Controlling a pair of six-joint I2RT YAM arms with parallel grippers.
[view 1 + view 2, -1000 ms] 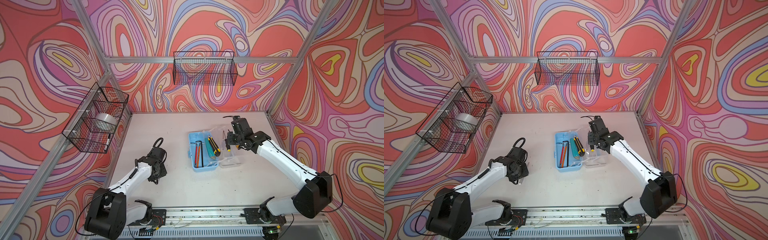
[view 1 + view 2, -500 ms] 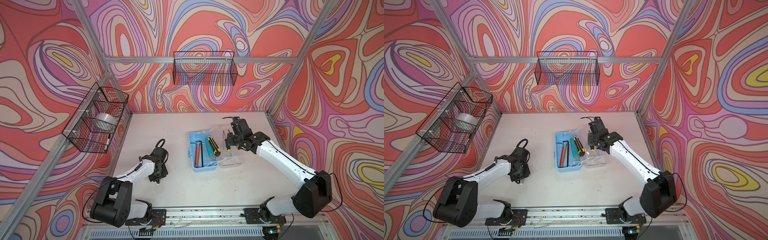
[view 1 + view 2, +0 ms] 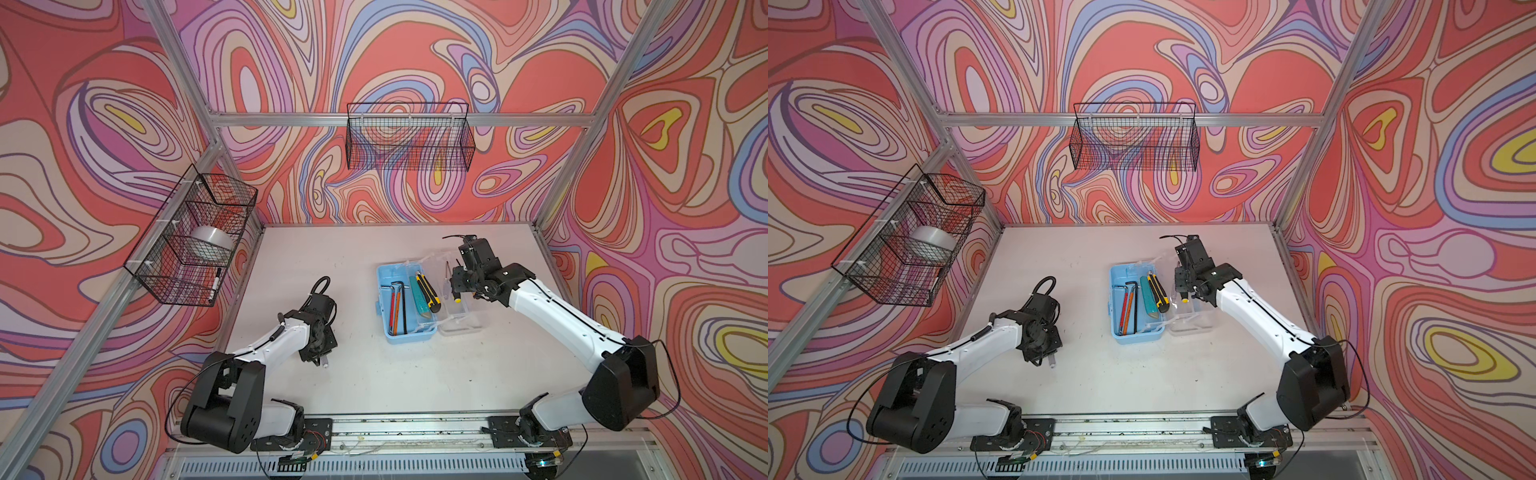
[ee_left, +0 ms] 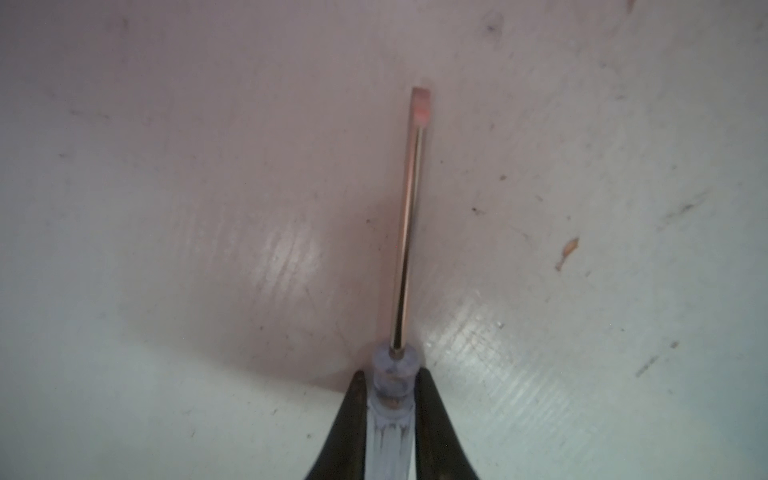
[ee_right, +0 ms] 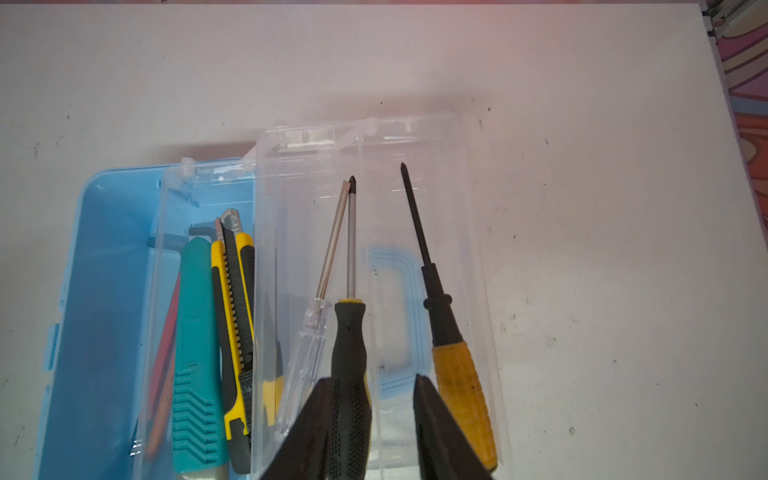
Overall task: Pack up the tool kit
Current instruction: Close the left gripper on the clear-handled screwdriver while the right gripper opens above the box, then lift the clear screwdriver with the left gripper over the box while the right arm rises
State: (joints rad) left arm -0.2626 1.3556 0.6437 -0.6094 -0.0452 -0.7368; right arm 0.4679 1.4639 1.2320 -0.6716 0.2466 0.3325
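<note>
Both top views hang high above the near edge, facing down and toward the far wall. They are wide enough to hold the whole table (image 3: 374,386) and the far wire basket (image 3: 409,141), and they share almost everything. The left wrist camera sits very close over bare table, looking along the left gripper (image 4: 390,374) and the clear-handled screwdriver (image 4: 409,208). The right wrist camera looks down and farward from slightly higher, past the right gripper (image 5: 372,378), onto the blue box (image 5: 104,291) and clear lid (image 5: 469,199), which both top views also show.
</note>
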